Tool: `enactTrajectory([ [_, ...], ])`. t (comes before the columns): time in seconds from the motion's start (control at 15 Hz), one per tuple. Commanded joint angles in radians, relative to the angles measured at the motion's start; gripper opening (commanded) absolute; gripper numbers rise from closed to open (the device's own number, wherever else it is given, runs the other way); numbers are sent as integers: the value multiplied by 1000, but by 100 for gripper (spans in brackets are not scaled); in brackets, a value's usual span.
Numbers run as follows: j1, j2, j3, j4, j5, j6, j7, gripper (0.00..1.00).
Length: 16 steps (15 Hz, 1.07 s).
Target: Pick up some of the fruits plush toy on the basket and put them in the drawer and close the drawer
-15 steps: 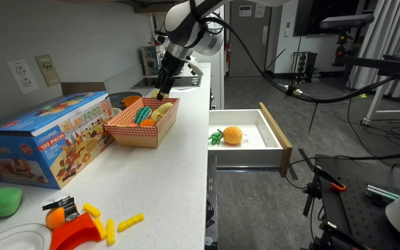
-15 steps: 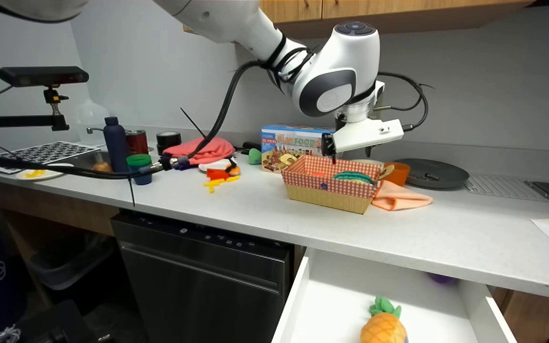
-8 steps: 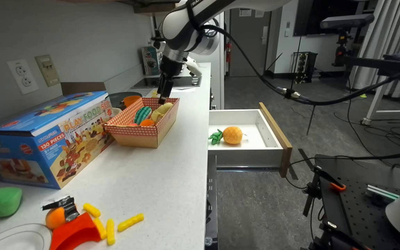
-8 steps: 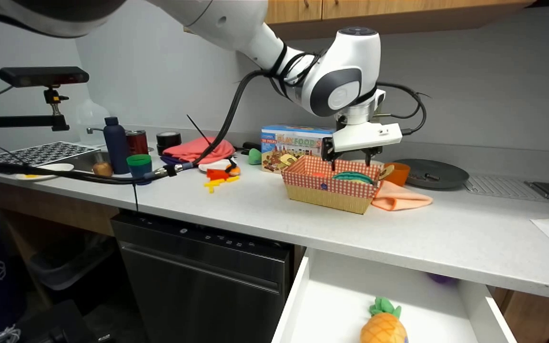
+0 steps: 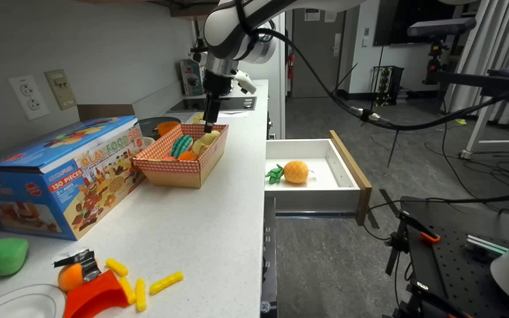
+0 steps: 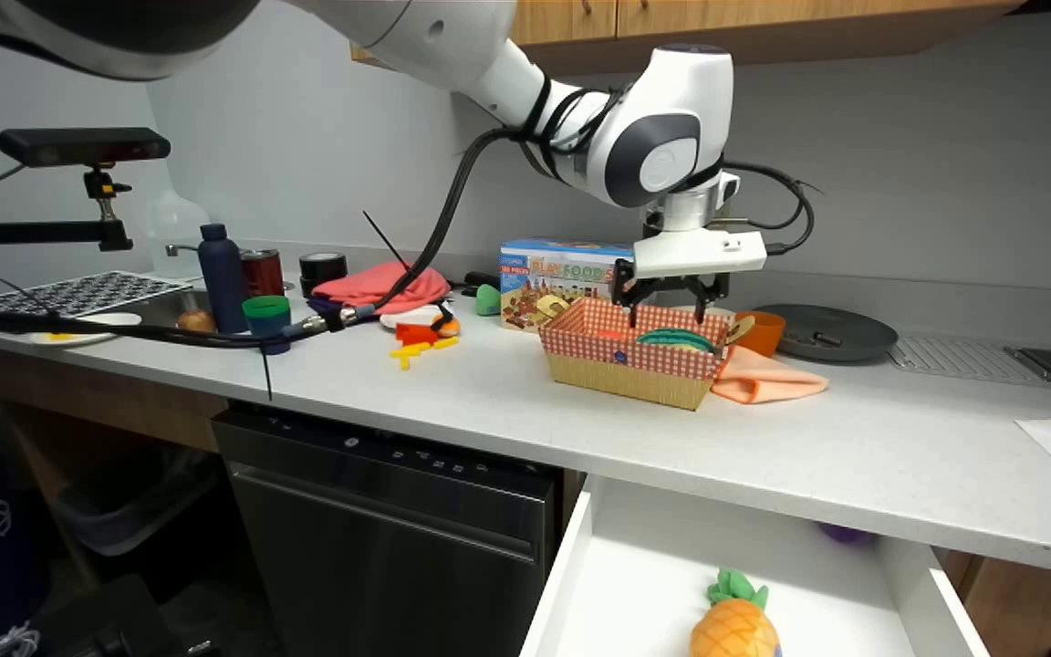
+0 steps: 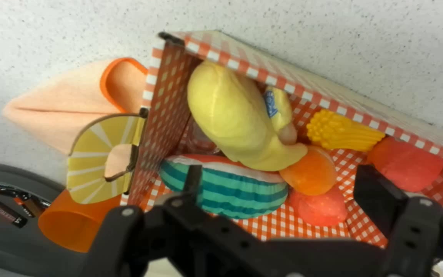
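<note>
While the checked basket (image 6: pixel 621 372) sits mid-frame in an exterior view, watermelon (image 6: pixel 677 338) inside, the tool (image 6: pixel 666 316) above it has just levelled out, fingers (image 7: pixel 377 196) apart, gripping nothing: a grab looks next, and lower right, the open drawer (image 6: pixel 635 566) already holds a plush pineapple (image 6: pixel 734 630)!

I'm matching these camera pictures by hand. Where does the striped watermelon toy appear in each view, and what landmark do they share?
In an exterior view: left of centre, the watermelon toy sits in the basket.
In an exterior view: right of centre, the watermelon toy shows above the near rim of the basket.
In the wrist view: just below centre, the watermelon toy lies in the basket.
Shared landmark: the red-checked basket.
</note>
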Motion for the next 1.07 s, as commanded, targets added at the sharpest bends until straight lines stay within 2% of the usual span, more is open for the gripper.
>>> enactTrajectory([
  [0.0,-19,3,24,9,-25,-7,11,100],
  [1.0,-12,25,11,31,-45,-10,31,100],
])
